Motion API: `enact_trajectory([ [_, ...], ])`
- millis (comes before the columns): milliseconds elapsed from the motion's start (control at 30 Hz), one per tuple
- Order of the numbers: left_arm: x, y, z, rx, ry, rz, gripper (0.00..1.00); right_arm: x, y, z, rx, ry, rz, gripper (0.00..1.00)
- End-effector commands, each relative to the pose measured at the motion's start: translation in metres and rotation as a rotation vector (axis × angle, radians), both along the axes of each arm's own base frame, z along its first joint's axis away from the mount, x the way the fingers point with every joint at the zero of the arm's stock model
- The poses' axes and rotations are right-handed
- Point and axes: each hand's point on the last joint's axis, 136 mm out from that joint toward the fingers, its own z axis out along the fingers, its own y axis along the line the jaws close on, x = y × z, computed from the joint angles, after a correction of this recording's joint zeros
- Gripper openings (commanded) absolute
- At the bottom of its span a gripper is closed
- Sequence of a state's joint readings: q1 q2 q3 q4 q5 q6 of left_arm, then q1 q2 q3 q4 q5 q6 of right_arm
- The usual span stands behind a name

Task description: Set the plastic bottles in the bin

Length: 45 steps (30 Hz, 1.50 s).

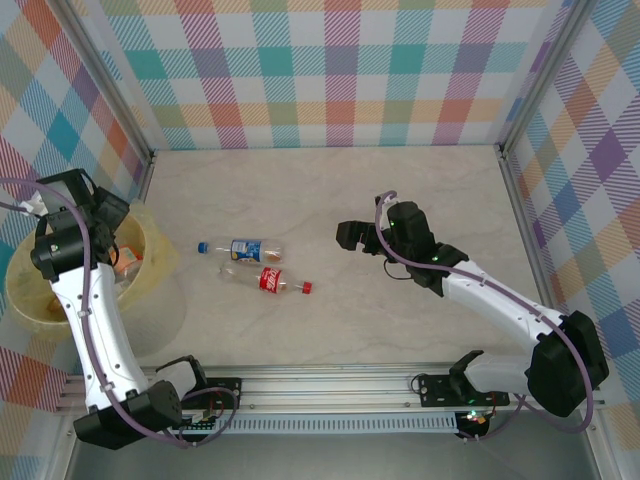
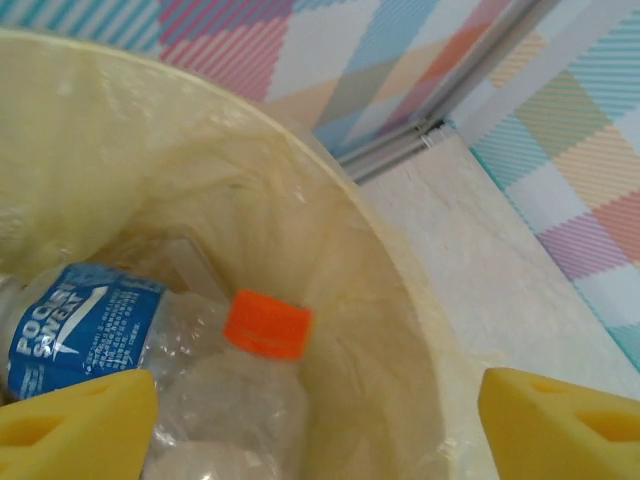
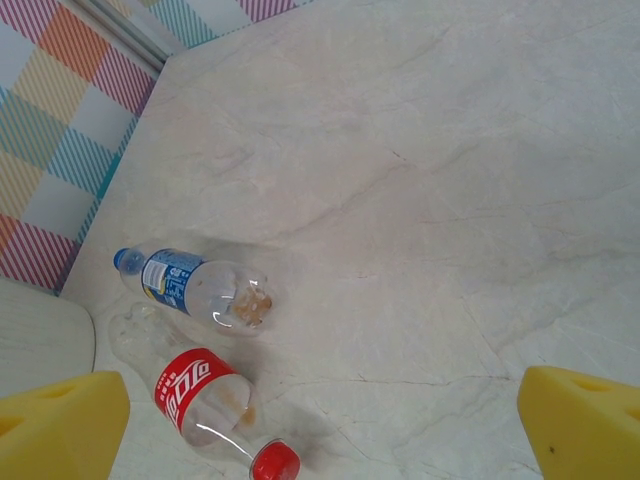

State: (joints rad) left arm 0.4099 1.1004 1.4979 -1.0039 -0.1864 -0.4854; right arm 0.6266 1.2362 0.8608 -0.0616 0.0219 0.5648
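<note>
Under both sets of jaws: pale marble-look tabletop (image 1: 420,180), with pastel checked walls (image 1: 330,70) on three sides.

Directly below the left jaws: large round pale yellow translucent plastic bin (image 2: 400,330), at the table's left edge in the top view.

Left gripper (image 2: 318,430): wide-open jaws over the bin's mouth. Yellow pads (image 2: 75,425) at both lower corners of the wrist view, nothing clamped between them.

Right gripper (image 3: 322,425): jaws spread fully as well, empty, above bare tabletop and well apart from the bin.

Inside the bin, lower than the left jaws and between the two pads: crumpled clear orange-capped bottle (image 2: 240,400), no contact with either pad visible. Just beside it, toward the pad at the view's left: clear bottle with blue-and-white label (image 2: 80,325), on its side.

Ahead of the right jaws, off toward the pad at the view's left: two more bottles flat on the table, outside the bin.
- Farther from the jaws: clear blue-labelled bottle (image 3: 195,290).
- Nearer the jaws: clear red-labelled bottle (image 3: 205,395).
- Roughly parallel and very close together; touching or not, cannot tell.

Top view: both table bottles between the two grippers, nearer the bin than the right jaws.

Caps:
- Orange cap (image 2: 265,325) under the left jaws.
- Blue cap (image 3: 125,260) on the end facing the bin.
- Red cap (image 3: 275,462) on the opposite end, closest to the right jaws.
</note>
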Motion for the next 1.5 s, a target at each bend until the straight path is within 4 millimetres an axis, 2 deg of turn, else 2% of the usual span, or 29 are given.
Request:
enact_trajectory([
  [0,0.001,-0.01,0.017,-0.044,-0.068,-0.034,0.88,0.005,-0.001,0.012,0.01,-0.023,-0.012,1.0],
  [500,0.017,-0.046,0.042,-0.05,-0.142,-0.157,0.94,0.005,0.0,0.008,0.014,-0.009,-0.012,1.0],
  [633,0.026,-0.064,0.045,-0.067,-0.157,-0.207,0.95,0.003,-0.003,0.007,0.007,-0.011,-0.017,1.0],
  [733,0.04,-0.094,0.049,-0.11,-0.197,-0.297,0.96,0.003,-0.004,0.005,0.003,-0.011,-0.022,1.0],
  [933,0.066,-0.177,0.053,-0.044,-0.226,-0.469,0.98,0.003,-0.005,0.006,0.008,-0.013,-0.027,1.0],
  [1000,0.071,-0.204,0.044,-0.037,-0.232,-0.51,0.98,0.002,-0.007,0.005,0.002,-0.012,-0.032,1.0],
  [1133,0.08,-0.253,0.009,-0.041,-0.17,-0.566,1.0,0.001,-0.013,0.004,-0.011,-0.016,-0.052,1.0],
  [1233,0.081,-0.276,-0.025,-0.075,-0.135,-0.57,1.0,-0.001,-0.018,0.002,-0.027,-0.019,-0.063,1.0],
  [1333,0.077,-0.279,-0.068,-0.13,-0.058,-0.511,1.0,-0.001,-0.021,-0.001,-0.041,-0.02,-0.072,1.0],
  [1467,0.061,-0.27,-0.124,-0.179,0.053,-0.389,1.0,-0.001,-0.023,-0.003,-0.059,-0.021,-0.073,1.0],
])
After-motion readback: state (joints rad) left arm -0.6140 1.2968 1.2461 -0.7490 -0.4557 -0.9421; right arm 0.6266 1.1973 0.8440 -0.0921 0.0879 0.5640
